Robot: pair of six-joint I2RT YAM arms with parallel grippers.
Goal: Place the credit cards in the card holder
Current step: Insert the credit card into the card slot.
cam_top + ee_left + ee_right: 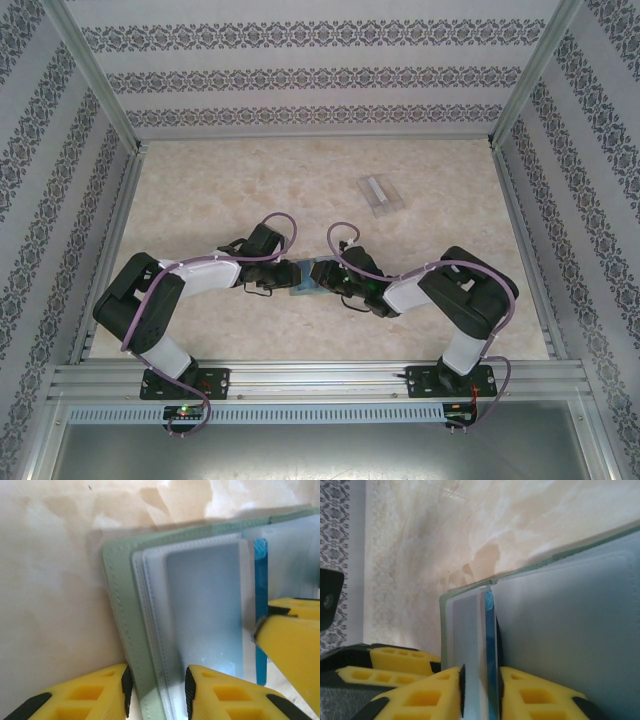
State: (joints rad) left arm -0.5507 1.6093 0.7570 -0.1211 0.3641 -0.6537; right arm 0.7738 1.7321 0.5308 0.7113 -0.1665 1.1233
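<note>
1. Down at the near edge, both arm bases sit on the aluminium rail (320,382). The two arms fold inward to meet over the middle of the table (230,190).
2. Left gripper (156,690): jaws partly open and closing, pads astride the near edge of the card holder (117,610). The green cover and clear sleeves lie between them, not yet pinched, and the stitched edge of the cover runs away from the fingers.
3. Right gripper (481,687) comes in from the opposite side, jaws narrow around one frosted sleeve and a credit card (490,630), blue along the edge that shows. A thin dark line sits between the card and one pad, so I cannot tell whether the pads press or stand just off.
4. The card stands on edge between two stacks of sleeves. From the left wrist, the right gripper's yellow finger (295,650) sits just beside it. Very tight there, the grippers nearly nose to nose.
5. The holder is spread open mid-table between the grippers, with marbled surface showing on every side.
6. Further back and to the right, a clear plastic box (381,194) lies well apart from the action.
7. Beyond it, the table runs to the patterned back wall (320,70), with frame posts at the corners.
</note>
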